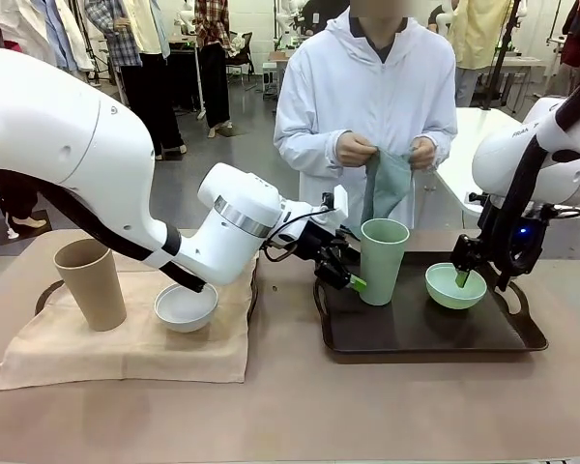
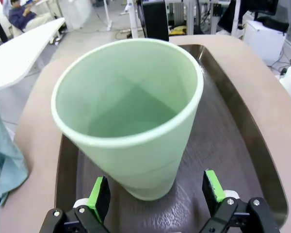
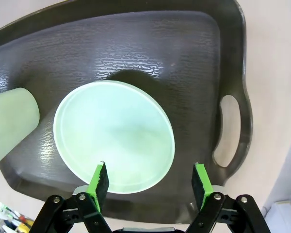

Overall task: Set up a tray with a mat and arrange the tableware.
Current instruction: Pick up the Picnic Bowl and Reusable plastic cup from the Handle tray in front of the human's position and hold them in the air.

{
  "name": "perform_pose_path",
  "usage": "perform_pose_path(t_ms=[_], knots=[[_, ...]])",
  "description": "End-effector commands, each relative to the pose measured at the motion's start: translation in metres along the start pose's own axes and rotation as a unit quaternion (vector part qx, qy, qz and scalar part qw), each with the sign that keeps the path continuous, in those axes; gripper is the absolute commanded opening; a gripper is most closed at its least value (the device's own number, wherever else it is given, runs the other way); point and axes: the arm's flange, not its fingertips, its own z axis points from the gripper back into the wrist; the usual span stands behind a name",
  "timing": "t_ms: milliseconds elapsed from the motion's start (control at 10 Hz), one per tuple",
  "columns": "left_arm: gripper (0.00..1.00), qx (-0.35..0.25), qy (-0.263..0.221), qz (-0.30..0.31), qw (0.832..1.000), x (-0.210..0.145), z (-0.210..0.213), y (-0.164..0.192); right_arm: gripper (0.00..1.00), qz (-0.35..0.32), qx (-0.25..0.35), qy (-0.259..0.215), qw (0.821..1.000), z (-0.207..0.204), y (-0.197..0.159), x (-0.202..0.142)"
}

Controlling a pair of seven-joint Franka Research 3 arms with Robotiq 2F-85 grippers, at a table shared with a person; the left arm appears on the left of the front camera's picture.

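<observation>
Green cup [image 1: 384, 259] stands inside the spread left hand [image 1: 354, 281]; a sideways nudge could topple it. Right hand [image 1: 462, 277], also spread, straddles the rim of the bowl [image 1: 447, 291].

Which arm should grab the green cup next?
Left. The left gripper, open, brackets the green cup at its base; the right gripper is open at the green bowl.

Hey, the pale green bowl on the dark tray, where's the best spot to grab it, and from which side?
Probably the rim, from above. The pale green bowl sits upright, wide and shallow, so one finger inside and one outside its thin wall suits better than spanning it. Pick the rim away from the pale green cup, nearer the open right gripper.
</observation>
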Motion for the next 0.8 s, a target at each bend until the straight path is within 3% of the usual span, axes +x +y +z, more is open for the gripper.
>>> perform_pose_path(t_ms=[0,700], knots=[[1.0,-0.007,-0.013,-0.028,0.999,0.005,-0.012,0.001,0.89,0.008,0.022,-0.005,1.0,-0.003,0.003,0.007],[1.0,-0.025,-0.018,-0.065,0.997,0.03,-0.036,-0.002,0.89,0.016,0.059,0.0,0.998,-0.008,0.007,0.013]])
